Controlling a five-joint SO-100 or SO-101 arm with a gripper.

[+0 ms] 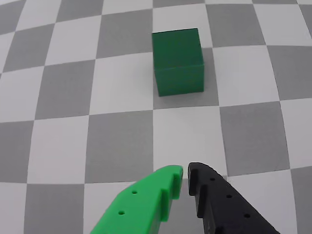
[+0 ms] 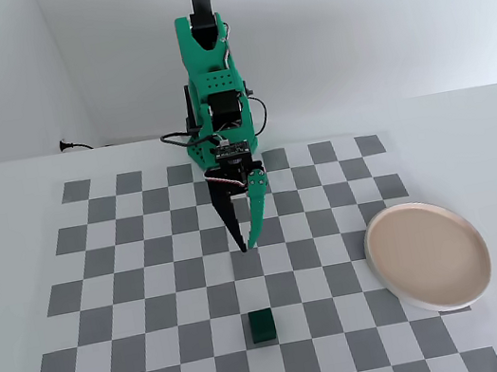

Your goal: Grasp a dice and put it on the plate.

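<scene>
The dice (image 1: 178, 61) is a plain dark green cube sitting on the checkered mat, ahead of my fingertips in the wrist view. The fixed view shows the dice (image 2: 262, 326) near the mat's front edge, about two squares in front of my gripper (image 2: 245, 244). My gripper (image 1: 185, 171) has one green finger and one black finger. Its tips are almost touching, with nothing between them. It hangs above the mat, pointing down. The plate (image 2: 427, 256), round and pale beige, lies at the right edge of the mat with nothing on it.
A grey and white checkered mat (image 2: 151, 290) covers the white table. The arm's green base (image 2: 213, 96) stands at the back centre, with a cable trailing left along the wall.
</scene>
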